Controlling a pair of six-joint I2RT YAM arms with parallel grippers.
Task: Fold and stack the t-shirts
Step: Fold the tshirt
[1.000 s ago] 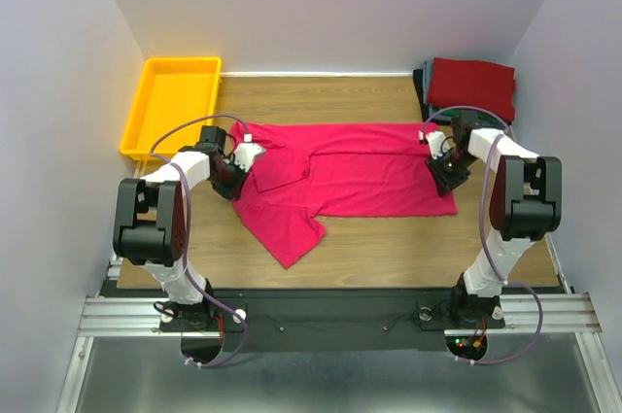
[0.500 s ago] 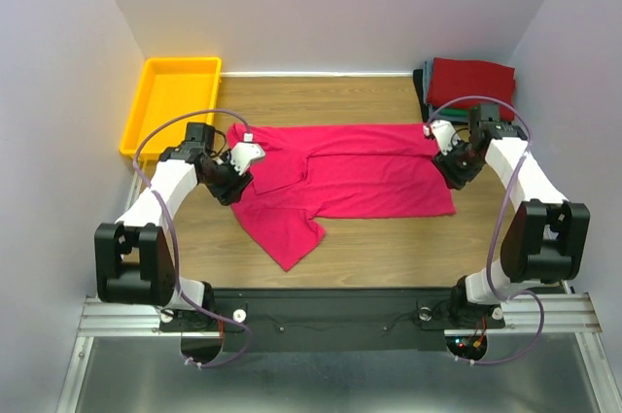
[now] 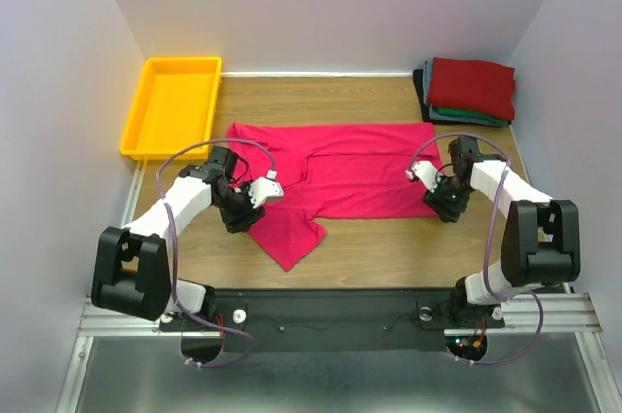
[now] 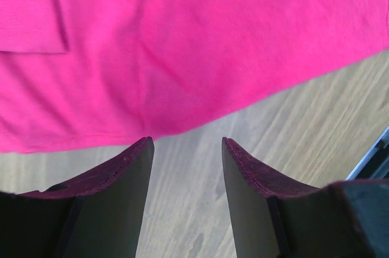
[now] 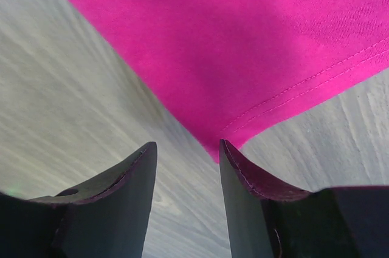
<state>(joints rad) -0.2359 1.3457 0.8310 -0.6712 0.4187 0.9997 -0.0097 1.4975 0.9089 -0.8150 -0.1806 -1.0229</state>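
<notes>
- the crimson t-shirt (image 3: pixel 340 165) was laid flat across the middle of the table (image 3: pixel 389 243), with one sleeve (image 3: pixel 290 238) splayed toward the near edge. the folded stack (image 3: pixel 471 90) was set at the far right corner, well apart from it.
- the left gripper (image 4: pixel 185 142) was held with its fingers spread and nothing between them, and the shirt's near edge was just beyond the tips. the right gripper (image 5: pixel 184 147) was likewise spread and empty, with the hem corner lying at the gap.
- risk: bare wood could be pinched if the fingers were closed without further advance, since in both wrist views the cloth reached only as far as the tips.
- risk: an uneven number of layers could be taken on the left, because a folded-over flap (image 4: pixel 30 9) lay near the grasp line. a crooked fold would be expected.
- risk: the shirt could be skewed or bunched if the two sides were lifted or carried at unequal rates.
- risk: the splayed sleeve could be dragged along and left protruding from the finished rectangle, so that the stack would be unsettled.
</notes>
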